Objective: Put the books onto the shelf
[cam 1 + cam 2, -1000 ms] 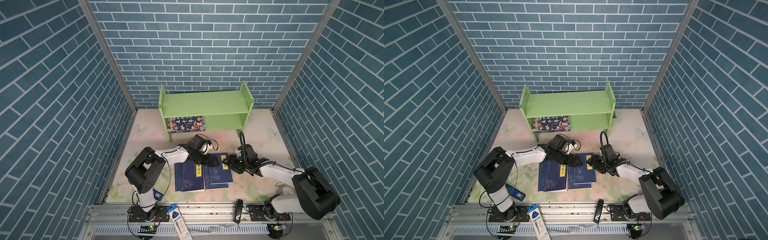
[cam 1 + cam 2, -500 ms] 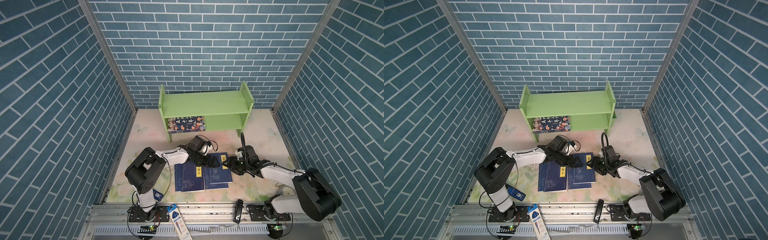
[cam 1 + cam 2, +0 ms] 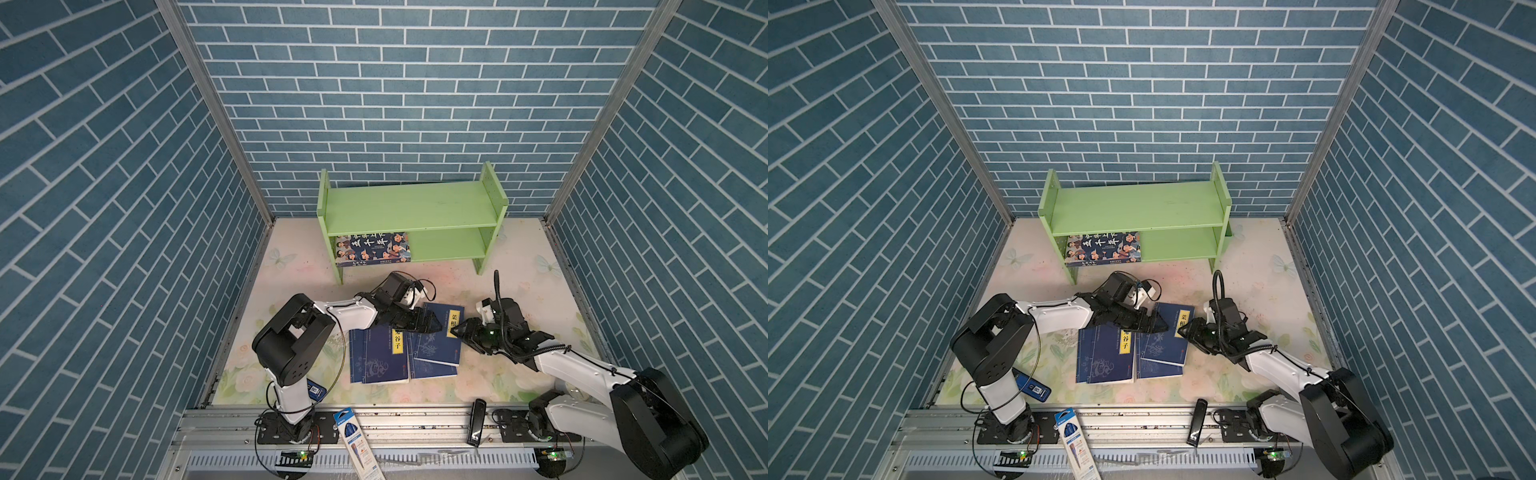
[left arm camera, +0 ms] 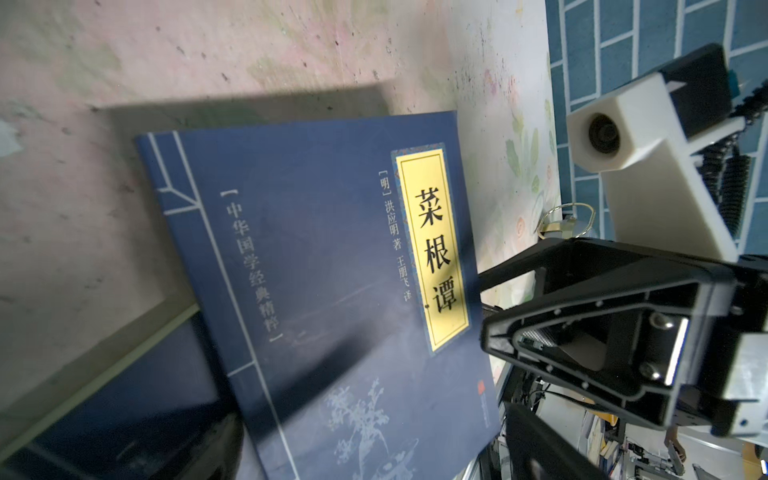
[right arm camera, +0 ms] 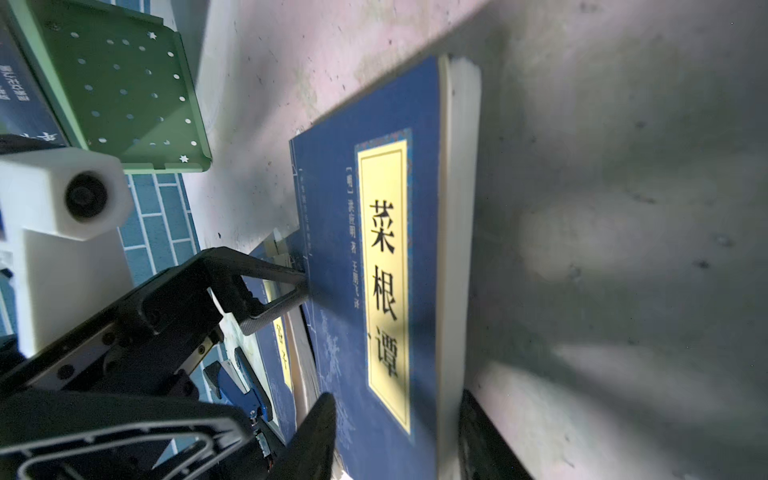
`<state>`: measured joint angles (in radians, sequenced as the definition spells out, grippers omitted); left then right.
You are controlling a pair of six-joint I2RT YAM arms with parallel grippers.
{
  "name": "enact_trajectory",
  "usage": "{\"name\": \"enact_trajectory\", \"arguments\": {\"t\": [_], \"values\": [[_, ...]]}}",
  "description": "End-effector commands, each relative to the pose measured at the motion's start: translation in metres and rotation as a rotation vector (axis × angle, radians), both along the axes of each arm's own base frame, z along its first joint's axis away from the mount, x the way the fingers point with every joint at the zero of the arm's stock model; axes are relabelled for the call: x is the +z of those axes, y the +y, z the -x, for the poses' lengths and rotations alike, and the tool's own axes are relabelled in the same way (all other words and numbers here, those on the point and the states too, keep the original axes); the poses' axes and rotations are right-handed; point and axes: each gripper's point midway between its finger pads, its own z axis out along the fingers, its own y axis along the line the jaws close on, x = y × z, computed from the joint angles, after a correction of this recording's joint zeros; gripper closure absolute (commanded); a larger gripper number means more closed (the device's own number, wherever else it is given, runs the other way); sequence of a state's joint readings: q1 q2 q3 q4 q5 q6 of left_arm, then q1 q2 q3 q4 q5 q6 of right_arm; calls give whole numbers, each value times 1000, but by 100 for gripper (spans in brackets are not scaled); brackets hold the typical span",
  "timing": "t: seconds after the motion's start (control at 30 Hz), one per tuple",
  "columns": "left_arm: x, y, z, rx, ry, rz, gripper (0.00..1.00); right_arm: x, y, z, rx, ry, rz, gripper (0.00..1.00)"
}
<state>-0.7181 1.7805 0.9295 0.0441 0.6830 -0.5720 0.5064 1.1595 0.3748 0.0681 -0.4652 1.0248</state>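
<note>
DESK: Where are the books?

PHOTOGRAPHER: The cartoon book lies flat on the lower tier of the green shelf, at its left end, seen in both top views. The navy books lie overlapping on the floral mat in front of the shelf, between the two arms.

DESK: Which one are the arms at?

PHOTOGRAPHER: The top book, yellow label up, askew on the right of the pile. The two grippers are at it from opposite sides.

DESK: The left gripper?

PHOTOGRAPHER: The left gripper reaches low across the pile's far edge, jaws spread wide and holding nothing. In the right wrist view one of its fingers has its tip against the top book's spine edge.

DESK: And the right?

PHOTOGRAPHER: The right gripper is at the label-side edge. In the right wrist view its fingers straddle that edge, one over the cover, the other on the mat side of the pages. Whether the pair pinches the book cannot be told.

DESK: Anything else in shot?

PHOTOGRAPHER: A pen pack lies across the front rail. A blue device lies on the mat beside the left arm's base.
</note>
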Motion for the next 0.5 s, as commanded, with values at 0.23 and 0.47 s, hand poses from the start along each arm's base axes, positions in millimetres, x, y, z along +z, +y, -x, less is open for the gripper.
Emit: {"name": "enact_trajectory", "arguments": {"t": [0.23, 0.47], "values": [[13, -3, 5, 3, 26, 92, 0, -2, 7, -4, -5, -7, -54, 58], [4, 1, 6, 20, 66, 78, 6, -17, 5, -8, -39, -13, -68, 57]]}}
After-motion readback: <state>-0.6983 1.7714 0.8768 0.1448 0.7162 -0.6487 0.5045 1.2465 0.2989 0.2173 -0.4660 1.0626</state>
